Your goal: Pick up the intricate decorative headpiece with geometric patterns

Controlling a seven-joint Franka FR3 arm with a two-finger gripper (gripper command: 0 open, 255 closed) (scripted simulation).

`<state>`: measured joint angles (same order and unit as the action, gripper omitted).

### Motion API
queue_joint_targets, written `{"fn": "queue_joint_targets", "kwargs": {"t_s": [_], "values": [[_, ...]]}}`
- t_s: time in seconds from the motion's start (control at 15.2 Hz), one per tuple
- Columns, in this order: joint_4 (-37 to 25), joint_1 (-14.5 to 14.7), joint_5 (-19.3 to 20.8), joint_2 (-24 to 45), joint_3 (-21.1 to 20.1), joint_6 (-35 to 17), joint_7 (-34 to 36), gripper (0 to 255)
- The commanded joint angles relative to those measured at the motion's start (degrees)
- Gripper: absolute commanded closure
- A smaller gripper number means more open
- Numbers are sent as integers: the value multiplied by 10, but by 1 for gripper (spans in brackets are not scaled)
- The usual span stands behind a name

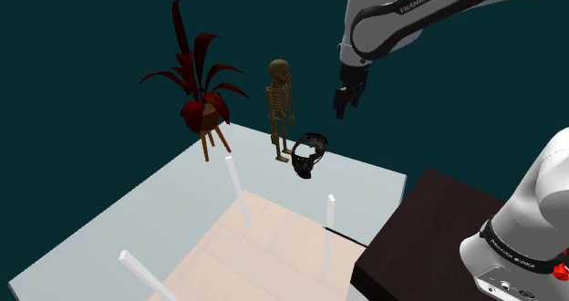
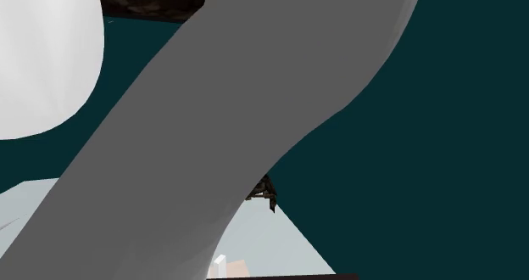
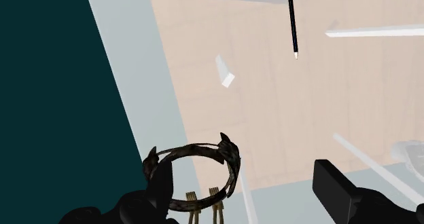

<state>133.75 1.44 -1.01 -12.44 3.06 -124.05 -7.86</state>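
Pincer point(image 1: 346, 105) gapes above headpiece point(image 1: 309, 155) near table point(image 1: 109, 235) edge.

Shows a broad grey arm link point(image 2: 220, 109) crossing diagonally, with a white rounded part point(image 2: 42, 58) at upper left. Shows also a dark spiky headpiece point(image 2: 264, 190), mostly hidden behind the link, over the pale tabletop point(image 2: 271, 244), against dark teal.

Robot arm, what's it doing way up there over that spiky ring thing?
The robot arm's black gripper hangs open in the air above the dark, spiky headpiece, not touching it. The headpiece lies on the pale table, close to a brown skeleton figure and a red plant on a stand. Nothing has been picked up yet.
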Motion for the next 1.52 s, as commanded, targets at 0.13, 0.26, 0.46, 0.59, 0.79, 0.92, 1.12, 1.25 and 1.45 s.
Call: {"fn": "queue_joint_targets", "kwargs": {"t_s": [0.13,0.26,0.46,0.59,0.79,0.92,1.12,1.25,1.45], "values": [[-33,7,-10,92,-4,-53,-2,0],[-52,9,-14,136,-5,-74,-5,0],[-87,11,-21,202,-8,-100,-9,0],[-113,11,-25,247,-11,-114,-12,0],[-158,12,-29,313,-15,-131,-15,0],[-192,13,-32,358,-17,-138,-16,0],[-247,14,-34,426,-21,-145,-18,0],[-289,15,-35,471,-23,-146,-18,0],[-357,16,-35,541,-26,-141,-18,0]]}}
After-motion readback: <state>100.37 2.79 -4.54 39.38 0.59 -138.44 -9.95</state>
